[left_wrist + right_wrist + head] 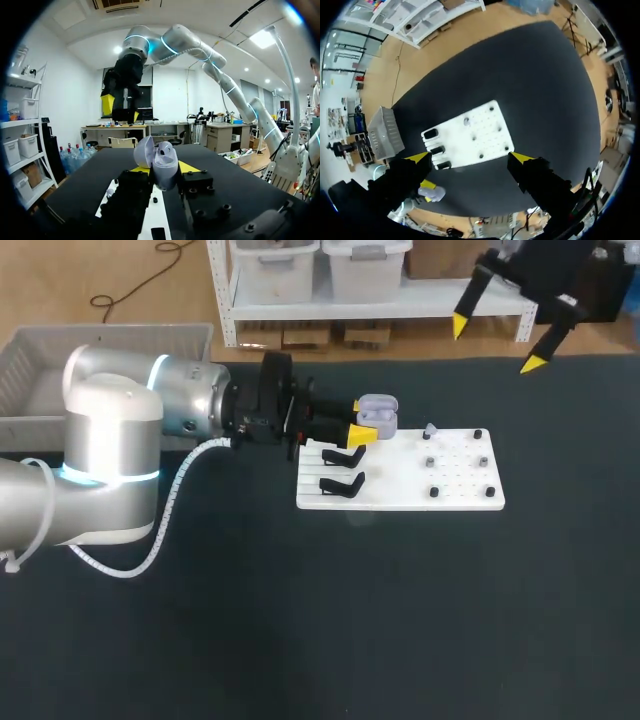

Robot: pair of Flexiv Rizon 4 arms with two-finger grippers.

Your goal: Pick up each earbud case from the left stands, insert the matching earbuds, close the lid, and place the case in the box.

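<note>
The lid-open earbud case is gripped by the left tool over the white board, toward the surface's far edge. It should be kept level and steady for insertion. The right tool is spread open, raised above the far right corner.

The table has a dark, matte top under even light.
</note>
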